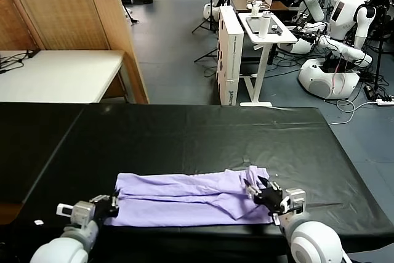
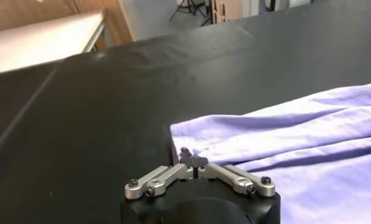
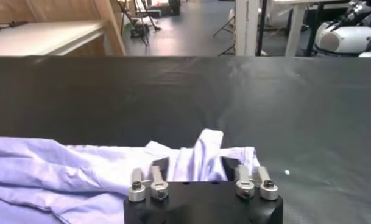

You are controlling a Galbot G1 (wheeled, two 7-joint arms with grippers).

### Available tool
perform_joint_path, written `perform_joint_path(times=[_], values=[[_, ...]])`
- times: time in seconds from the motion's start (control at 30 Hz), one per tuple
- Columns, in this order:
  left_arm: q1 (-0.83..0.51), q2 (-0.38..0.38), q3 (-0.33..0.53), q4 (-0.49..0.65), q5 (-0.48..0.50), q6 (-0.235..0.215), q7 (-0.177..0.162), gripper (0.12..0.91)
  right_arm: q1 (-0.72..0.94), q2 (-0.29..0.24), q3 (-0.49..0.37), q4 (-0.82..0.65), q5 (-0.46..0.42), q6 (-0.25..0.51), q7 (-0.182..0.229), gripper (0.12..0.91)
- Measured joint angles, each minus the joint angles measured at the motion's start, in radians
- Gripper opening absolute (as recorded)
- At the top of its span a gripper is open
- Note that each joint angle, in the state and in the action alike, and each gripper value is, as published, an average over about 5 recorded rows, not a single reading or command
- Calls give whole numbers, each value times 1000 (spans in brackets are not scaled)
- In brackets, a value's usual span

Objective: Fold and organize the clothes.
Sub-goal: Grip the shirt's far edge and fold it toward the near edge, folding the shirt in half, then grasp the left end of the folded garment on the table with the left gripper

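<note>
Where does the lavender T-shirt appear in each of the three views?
Head view: the T-shirt lies folded into a long band across the near part of the black table.
Left wrist view: its end fills the right side.
Right wrist view: it spreads along the lower left.
Shared landmark: the black table.

Left gripper (image 1: 114, 202): black body, silver-grey linkage bars, dark screw heads at pivots, small grey block behind it on wrist. Forearm behind: rounded, glossy white-grey shell. Right gripper (image 1: 255, 187): same black housing, paired silver links each side with round screws, black fingers (image 3: 229, 165). White domed joint cover behind wrist.
</note>
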Motion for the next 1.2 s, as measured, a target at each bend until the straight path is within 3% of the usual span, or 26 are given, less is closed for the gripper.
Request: perform_joint_path(times=[0.13,0.23,0.57,0.8,0.9,0.97,1.2], values=[[14,-15,-2,-9,-72,0,-28,806,-16,1,21,35,4,13,2,907],[14,-30,4,-8,-134,-1,-71,891,-37,1,40,67,4,15,2,907],[-5,-73,15,18,-318,-36,-160,907,-109,15,80,158,0,17,3,907],[-13,-78,23,30,-378,-37,-169,907,-132,22,89,184,-5,16,4,907],[-15,-77,25,32,-380,-32,-165,875,-140,23,93,193,-5,16,4,907],[-19,-77,26,35,-380,-27,-163,797,-144,23,96,199,-5,16,4,907],[-19,-83,32,43,-398,-10,-160,371,-156,24,101,209,-5,15,4,907]])
